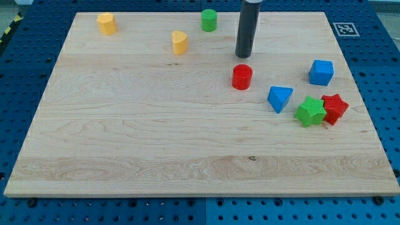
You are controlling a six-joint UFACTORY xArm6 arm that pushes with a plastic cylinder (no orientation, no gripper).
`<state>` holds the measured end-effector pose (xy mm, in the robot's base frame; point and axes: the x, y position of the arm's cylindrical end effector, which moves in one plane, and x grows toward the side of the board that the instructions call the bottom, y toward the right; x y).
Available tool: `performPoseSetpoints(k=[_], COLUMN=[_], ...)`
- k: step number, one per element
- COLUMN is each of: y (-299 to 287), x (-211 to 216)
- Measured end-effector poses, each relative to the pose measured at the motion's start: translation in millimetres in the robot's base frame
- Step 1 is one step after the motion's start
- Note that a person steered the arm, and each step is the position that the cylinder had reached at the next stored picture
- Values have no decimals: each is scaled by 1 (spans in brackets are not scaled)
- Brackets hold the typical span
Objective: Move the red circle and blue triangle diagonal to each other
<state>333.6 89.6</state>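
The red circle [242, 77] stands on the wooden board [137, 137], right of its middle. The blue triangle [279, 98] lies below and to the right of it, a short gap apart. My tip [243, 55] is just above the red circle in the view, a small gap from it, and well up and left of the blue triangle.
A green star [310, 111] and a red star [334, 108] touch each other right of the blue triangle. A blue cube [321, 72] is at the right. A green circle [209, 20], a yellow heart [179, 42] and a yellow block [107, 24] lie along the top.
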Motion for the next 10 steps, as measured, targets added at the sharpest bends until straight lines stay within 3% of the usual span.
performPoseSetpoints(k=[3,5,6,7,8,10], y=[8,-71,-72,-23,-10,-16], x=[1,59,61,64,73,121])
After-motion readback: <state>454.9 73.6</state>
